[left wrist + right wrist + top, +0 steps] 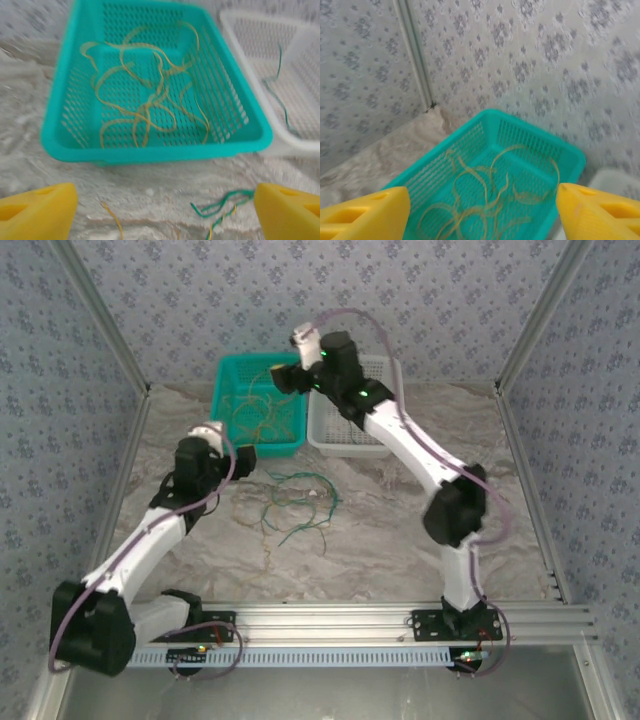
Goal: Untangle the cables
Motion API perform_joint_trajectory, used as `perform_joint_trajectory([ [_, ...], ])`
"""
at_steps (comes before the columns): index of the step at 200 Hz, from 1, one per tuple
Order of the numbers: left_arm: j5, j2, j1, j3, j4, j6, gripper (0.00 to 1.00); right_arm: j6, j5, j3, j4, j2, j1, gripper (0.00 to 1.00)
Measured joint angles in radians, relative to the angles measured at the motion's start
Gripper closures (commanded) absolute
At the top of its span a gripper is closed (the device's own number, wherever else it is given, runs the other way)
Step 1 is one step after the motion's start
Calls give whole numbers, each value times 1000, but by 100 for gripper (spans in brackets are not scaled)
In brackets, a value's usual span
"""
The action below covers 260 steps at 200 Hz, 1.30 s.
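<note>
Left gripper (165, 212): jaws spread, nothing between them. The tangle of green and yellow cables (300, 502) sprawls on the table (400, 540) just ahead and slightly right of it, with no single long axis, nearer this arm. Right gripper (482, 210): jaws spread and empty, above the teal basket (540, 136) holding yellow-tan cables (495, 200); the white basket (300, 145) beside it holds a green cable (272, 96).

No words or numbers can be read anywhere — nothing is legible. The wallpaper (300, 290) carries a floral pattern, not letters.
</note>
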Motion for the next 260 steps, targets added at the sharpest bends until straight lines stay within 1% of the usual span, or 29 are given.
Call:
perform_joint_trajectory([
  [12,-2,52,-43,17,-37,-1,13,47,0,-219,59,-151,-3,25],
  [25,-2,90,-89,18,-80,-2,14,88,10,-449,120,-280,-5,27],
  [37,-2,124,-128,18,-115,-6,17,122,16,-650,170,-362,-4,30],
  [48,0,154,-159,18,-139,-12,20,158,21,-812,191,-404,-5,33],
  [56,0,178,-180,18,-152,-17,21,179,22,-895,185,-412,-5,38],
  [65,1,205,-202,18,-163,-23,23,206,18,-969,167,-412,-5,45],
  [84,0,253,-251,18,-173,-31,30,264,10,-1064,128,-414,-4,47],
  [96,-2,267,-283,18,-171,-29,32,303,10,-1100,128,-415,-4,50],
  [124,-8,268,-328,3,-105,-44,33,357,26,-1111,109,-389,4,50],
  [147,-29,268,-330,-37,-28,-60,33,373,56,-1042,76,-292,26,51],
  [169,-45,268,-330,-56,-5,-66,32,396,85,-963,66,-185,44,52],
  [175,-49,268,-331,-58,1,-69,32,403,92,-949,63,-164,47,55],
  [184,-56,268,-332,-63,13,-70,32,411,102,-930,58,-135,51,62],
  [192,-61,268,-332,-68,24,-72,32,416,109,-916,56,-112,54,66],
  [197,-64,268,-332,-71,28,-73,32,423,114,-906,53,-99,56,70],
  [207,-69,267,-332,-81,38,-74,31,430,129,-892,38,-87,58,82],
  [223,-78,261,-332,-95,43,-80,31,441,140,-877,35,-79,58,92],
  [244,-98,235,-332,-116,45,-81,31,441,142,-874,34,-79,60,100],
  [260,-122,211,-332,-122,44,-80,31,439,145,-870,16,-85,62,100],
])
